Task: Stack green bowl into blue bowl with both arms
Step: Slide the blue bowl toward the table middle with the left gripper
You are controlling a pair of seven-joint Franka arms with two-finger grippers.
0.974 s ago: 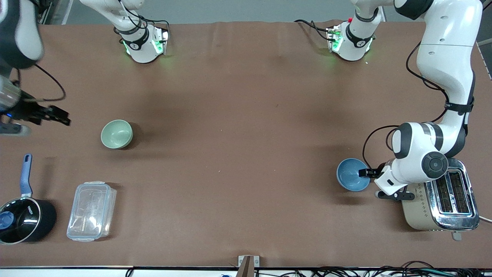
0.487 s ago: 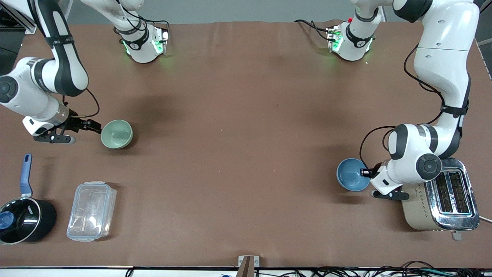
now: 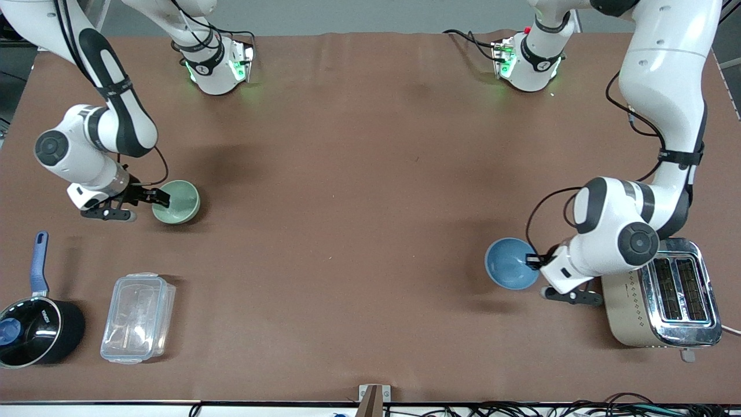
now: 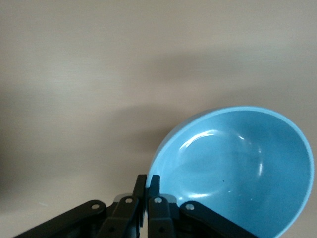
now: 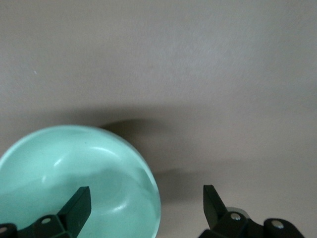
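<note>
The pale green bowl (image 3: pixel 179 202) sits on the table toward the right arm's end. My right gripper (image 3: pixel 160 198) is open at its rim. In the right wrist view the green bowl (image 5: pixel 74 173) has one fingertip (image 5: pixel 77 203) over its inside and the other outside, so my right gripper (image 5: pixel 145 201) straddles the rim. The blue bowl (image 3: pixel 509 263) is toward the left arm's end, beside the toaster. My left gripper (image 3: pixel 533 262) is shut on its rim. The left wrist view shows my left gripper (image 4: pixel 147 184) pinching the edge of the blue bowl (image 4: pixel 242 168).
A silver toaster (image 3: pixel 663 295) stands right beside the left arm's wrist. A black saucepan with a blue handle (image 3: pixel 35 327) and a clear plastic container (image 3: pixel 138 317) lie nearer the front camera than the green bowl. The brown table (image 3: pixel 347 202) is bare between the bowls.
My right arm swung in and its open gripper reached the green bowl's rim. My left gripper closed on the blue bowl's rim, and the bowl shifted slightly toward the table's middle.
</note>
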